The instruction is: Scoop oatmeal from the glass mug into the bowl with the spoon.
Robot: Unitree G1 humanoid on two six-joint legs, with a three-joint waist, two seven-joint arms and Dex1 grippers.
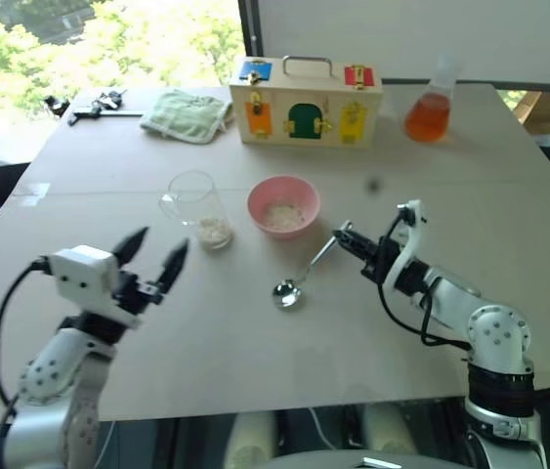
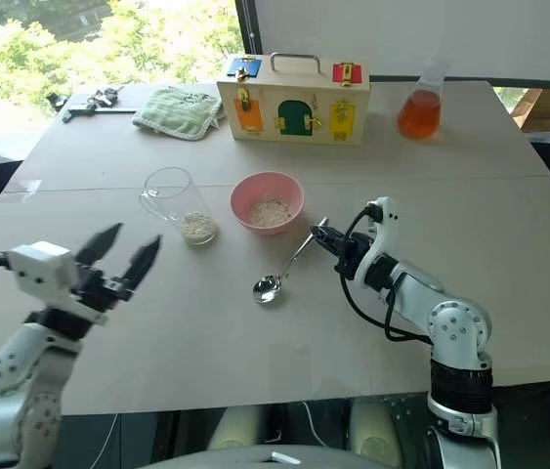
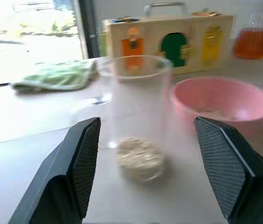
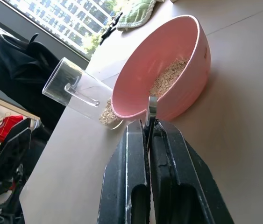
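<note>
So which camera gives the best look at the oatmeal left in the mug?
The left wrist view: the oatmeal sits close, seen through the mug. Both eye views show a small heap; the right wrist view shows an edge behind the bowl.

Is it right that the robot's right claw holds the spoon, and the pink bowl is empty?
Not quite. The right claw does hold the spoon by its handle, but the pink bowl is not empty: some oatmeal lies in it. The left eye view shows this, and the right wrist view shows it too.
</note>
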